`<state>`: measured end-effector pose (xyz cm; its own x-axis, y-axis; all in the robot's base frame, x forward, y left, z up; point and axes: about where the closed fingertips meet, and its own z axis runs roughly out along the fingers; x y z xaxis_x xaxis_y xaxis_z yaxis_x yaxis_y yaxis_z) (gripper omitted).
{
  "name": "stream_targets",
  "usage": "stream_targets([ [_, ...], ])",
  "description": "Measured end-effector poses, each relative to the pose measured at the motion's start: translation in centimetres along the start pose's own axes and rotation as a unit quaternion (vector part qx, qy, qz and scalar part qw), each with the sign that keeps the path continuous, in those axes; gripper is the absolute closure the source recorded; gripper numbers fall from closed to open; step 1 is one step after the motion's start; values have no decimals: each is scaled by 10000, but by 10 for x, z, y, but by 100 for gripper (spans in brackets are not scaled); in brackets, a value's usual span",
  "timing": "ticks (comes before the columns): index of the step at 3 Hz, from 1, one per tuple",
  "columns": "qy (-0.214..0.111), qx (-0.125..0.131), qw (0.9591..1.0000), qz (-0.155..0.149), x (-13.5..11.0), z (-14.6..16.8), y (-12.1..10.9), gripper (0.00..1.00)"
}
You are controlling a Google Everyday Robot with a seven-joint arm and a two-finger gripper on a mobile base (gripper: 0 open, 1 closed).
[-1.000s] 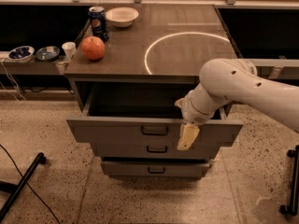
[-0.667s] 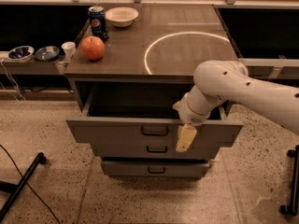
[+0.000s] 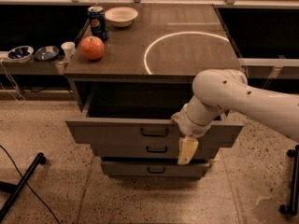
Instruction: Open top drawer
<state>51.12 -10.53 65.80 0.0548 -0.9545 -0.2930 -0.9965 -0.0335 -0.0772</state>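
Note:
The top drawer of the grey cabinet stands pulled well out. Its dark, deep interior shows under the tabletop. Its small black bar handle is centred on the flat front. My gripper hangs down in front of the drawer's front, just right of the handle and below it, and is apart from the handle. My white arm reaches in from the right and covers the right part of the drawer front.
The mid-sized drawer and the smallest drawer sit below, each pulled out a little. On the tabletop stand an apple, a soda can and a white bowl. A black stand leg lies on the floor at left.
My arm has shifted slightly left and the gripper has dropped a little lower in front of the drawer. The top drawer has not visibly moved.

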Motion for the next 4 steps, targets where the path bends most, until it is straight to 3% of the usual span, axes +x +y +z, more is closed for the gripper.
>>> stream_targets([
  [2,-1,-122,9999,-100,0,-6,51,11],
  [3,-62,-36,10000,-30,3,-23,71,9],
  [4,-13,108,9999,95,5,-40,63,9],
])
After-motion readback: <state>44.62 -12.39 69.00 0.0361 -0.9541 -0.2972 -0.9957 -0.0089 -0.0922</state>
